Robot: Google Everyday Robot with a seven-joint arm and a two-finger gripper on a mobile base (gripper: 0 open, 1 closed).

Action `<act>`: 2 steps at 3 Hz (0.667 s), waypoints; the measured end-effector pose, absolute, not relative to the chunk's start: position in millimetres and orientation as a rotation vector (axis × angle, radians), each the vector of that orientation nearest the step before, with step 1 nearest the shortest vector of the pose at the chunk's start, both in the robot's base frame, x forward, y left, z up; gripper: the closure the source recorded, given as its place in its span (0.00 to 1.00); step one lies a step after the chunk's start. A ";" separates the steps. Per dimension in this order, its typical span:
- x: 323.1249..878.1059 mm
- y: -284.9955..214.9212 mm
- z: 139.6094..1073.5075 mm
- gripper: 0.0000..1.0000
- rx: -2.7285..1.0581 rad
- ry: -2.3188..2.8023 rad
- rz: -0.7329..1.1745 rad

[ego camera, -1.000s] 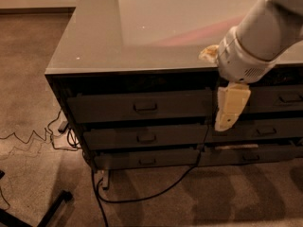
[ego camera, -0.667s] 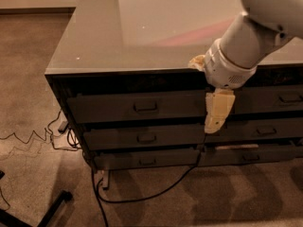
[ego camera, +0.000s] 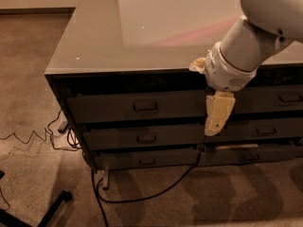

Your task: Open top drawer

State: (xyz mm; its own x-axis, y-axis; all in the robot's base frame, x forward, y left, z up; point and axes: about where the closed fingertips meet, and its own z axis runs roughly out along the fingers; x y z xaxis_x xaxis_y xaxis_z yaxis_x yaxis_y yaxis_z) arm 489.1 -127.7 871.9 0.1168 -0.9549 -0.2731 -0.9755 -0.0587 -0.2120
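Note:
The top drawer (ego camera: 109, 109) is the uppermost dark grey drawer in the left column of the cabinet, with a small rectangular pull (ego camera: 145, 107) at its centre. None of its interior shows. My gripper (ego camera: 215, 119) is cream-coloured and hangs pointing down from the white arm (ego camera: 246, 56). It is in front of the right end of the top drawer's front, well to the right of the pull and reaching down to the drawer below.
Two lower drawers (ego camera: 142, 138) sit under the top one, and a right column of drawers (ego camera: 284, 98) lies behind the arm. The glossy cabinet top (ego camera: 142, 27) is above. A black cable (ego camera: 142, 197), thin wires (ego camera: 28, 138) and a dark stand leg (ego camera: 52, 209) lie on the carpet.
The arm has swung left, and the gripper has shifted left along the drawer fronts and slightly lower. The drawers have not moved.

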 end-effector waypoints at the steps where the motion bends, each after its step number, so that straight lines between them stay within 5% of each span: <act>1: 498.2 -129.3 846.5 0.00 -1.987 1.868 0.191; 2: 518.9 -121.0 810.9 0.00 -1.933 1.865 0.296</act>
State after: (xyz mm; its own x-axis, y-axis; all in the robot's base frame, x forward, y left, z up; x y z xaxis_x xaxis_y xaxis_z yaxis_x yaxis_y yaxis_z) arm 518.9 -121.0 810.9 0.0700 -0.8940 -0.4426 -0.9871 0.0021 -0.1603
